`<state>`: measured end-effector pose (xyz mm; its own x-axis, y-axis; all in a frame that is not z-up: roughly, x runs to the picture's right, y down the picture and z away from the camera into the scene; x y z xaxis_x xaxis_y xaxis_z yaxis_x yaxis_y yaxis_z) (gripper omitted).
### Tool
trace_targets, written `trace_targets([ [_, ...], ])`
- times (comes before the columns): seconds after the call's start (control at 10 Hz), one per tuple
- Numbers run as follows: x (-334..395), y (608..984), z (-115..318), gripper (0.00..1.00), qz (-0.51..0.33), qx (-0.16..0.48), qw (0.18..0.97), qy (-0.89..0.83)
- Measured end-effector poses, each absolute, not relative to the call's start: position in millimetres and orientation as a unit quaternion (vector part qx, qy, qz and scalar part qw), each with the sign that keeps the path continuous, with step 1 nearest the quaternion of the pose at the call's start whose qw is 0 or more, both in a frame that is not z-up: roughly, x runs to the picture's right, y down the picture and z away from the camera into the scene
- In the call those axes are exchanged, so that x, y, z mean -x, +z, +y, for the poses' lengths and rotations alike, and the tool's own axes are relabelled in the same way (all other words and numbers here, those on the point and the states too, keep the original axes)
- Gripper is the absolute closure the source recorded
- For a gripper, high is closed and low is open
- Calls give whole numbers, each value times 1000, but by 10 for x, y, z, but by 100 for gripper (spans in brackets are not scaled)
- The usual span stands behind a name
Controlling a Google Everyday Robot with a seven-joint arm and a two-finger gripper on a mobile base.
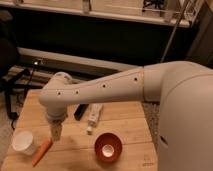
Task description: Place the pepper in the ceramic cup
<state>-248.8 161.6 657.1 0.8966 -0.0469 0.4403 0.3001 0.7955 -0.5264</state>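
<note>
Orange pepper [42, 151] beside ceramic cup [23, 141], spread empty jaws just above pepper's right end

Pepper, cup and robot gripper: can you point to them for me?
pepper [42, 152]: camera view, middle of its orange body.
ceramic cup [22, 146]: camera view, its white side wall.
gripper [56, 134]: camera view, between its fingertips, near the pepper's upper end.
</note>
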Motion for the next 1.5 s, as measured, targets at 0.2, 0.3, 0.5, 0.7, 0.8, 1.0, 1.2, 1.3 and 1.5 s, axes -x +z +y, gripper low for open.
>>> trace_targets([
  [0.2, 2721, 6730, 1786, 20, -229, 301, 919, -113],
  [0.3, 2789, 6791, 1864, 20, -233, 302, 917, -120],
  [0.5, 2944, 6937, 2084, 20, -243, 304, 910, -142],
  [0.7, 3042, 7022, 2265, 20, -254, 309, 902, -161],
  [0.8, 3096, 7052, 2416, 20, -262, 317, 893, -182],
  [1.0, 3139, 7093, 2616, 20, -274, 335, 880, -196],
  [1.2, 3154, 7111, 2683, 20, -280, 344, 874, -197],
  [1.3, 3151, 7113, 2679, 20, -280, 343, 875, -197],
  [1.5, 3156, 7109, 2683, 20, -280, 343, 874, -197],
])
